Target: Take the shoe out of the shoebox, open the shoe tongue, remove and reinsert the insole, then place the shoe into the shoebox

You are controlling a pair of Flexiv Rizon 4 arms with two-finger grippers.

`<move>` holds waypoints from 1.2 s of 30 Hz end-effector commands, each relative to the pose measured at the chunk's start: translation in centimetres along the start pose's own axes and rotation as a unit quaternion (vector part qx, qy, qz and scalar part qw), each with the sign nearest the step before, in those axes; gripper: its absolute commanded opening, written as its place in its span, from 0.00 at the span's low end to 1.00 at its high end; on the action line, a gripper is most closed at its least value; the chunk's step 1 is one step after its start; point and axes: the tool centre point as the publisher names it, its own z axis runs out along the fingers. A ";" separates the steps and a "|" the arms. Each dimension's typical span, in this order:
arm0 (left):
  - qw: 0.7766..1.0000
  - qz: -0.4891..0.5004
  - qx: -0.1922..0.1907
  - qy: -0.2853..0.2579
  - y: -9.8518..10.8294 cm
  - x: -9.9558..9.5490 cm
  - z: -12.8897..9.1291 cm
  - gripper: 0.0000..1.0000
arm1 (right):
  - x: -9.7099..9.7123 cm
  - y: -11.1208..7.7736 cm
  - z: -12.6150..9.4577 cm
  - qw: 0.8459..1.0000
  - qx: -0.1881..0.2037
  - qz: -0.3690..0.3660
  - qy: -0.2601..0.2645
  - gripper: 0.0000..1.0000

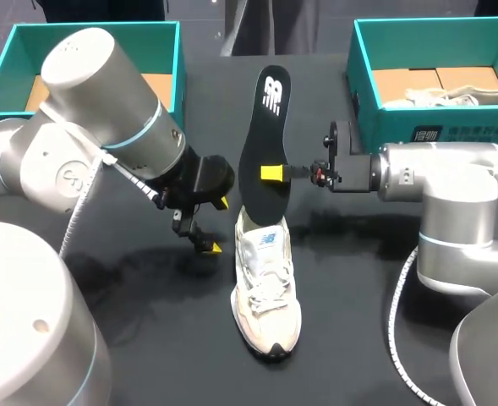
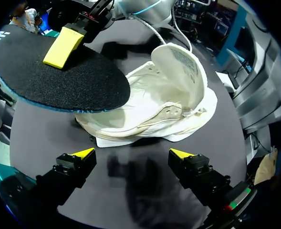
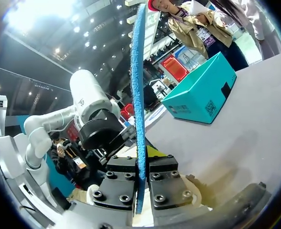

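Three cameras around the shoe (image 1: 265,283)
Head looks down on it from above; left wrist faces it close and low; right wrist, seemingly just above it, shares the insole (image 1: 265,127).

Your two arms are fat round tubes, shiny silver grey. Look at your left arm (image 1: 88,93) first; a thin light blue ring (image 1: 145,134) goes round it; just past the blue ring the arm turns into a black wrist (image 1: 202,178); on the other side of the blue ring you see a round grey mark (image 1: 67,179) and a white curly cable (image 1: 79,211). The left gripper (image 2: 131,153), further past the blue ring, has two black fingers (image 2: 68,167) with pointed yellow tips, and a tiny green and red light (image 2: 234,205). Your right arm (image 1: 451,178) has its own blue stripe (image 1: 451,241) and curly cord (image 1: 398,304); the right gripper (image 1: 274,173) has black finger blocks (image 3: 122,183) with round screws.
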 end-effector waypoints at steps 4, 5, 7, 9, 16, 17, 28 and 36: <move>1.000 0.000 0.002 0.005 0.2 -0.2 0.4 1.00 | -0.1 -0.4 0.1 1.000 -0.013 -0.007 -0.005 0.00; 1.000 0.000 0.002 0.005 0.2 -0.2 0.4 1.00 | -0.2 -0.5 0.1 1.000 -0.015 -0.008 -0.007 0.00; 1.000 0.000 0.002 0.005 0.2 -0.2 0.4 1.00 | -0.2 -0.6 0.2 1.000 -0.015 -0.014 -0.008 0.00; 1.000 0.000 0.002 0.005 0.2 -0.2 0.4 1.00 | -0.2 -0.7 0.2 1.000 -0.018 -0.018 -0.013 0.00; 1.000 0.000 0.002 0.005 0.2 -0.2 0.4 1.00 | 0.0 -0.9 0.4 0.999 -0.031 -0.033 -0.022 0.00; 1.000 0.000 0.002 0.005 0.2 -0.2 0.4 1.00 | 0.0 -1.0 0.5 0.999 -0.031 -0.036 -0.024 0.00; 1.000 0.000 0.002 0.005 0.2 -0.2 0.4 1.00 | -0.3 -1.4 -0.1 0.995 -0.066 -0.054 -0.045 0.00; 1.000 0.000 0.002 0.005 0.2 -0.2 0.4 1.00 | -0.7 -2.2 -0.1 0.996 -0.059 -0.053 -0.037 0.00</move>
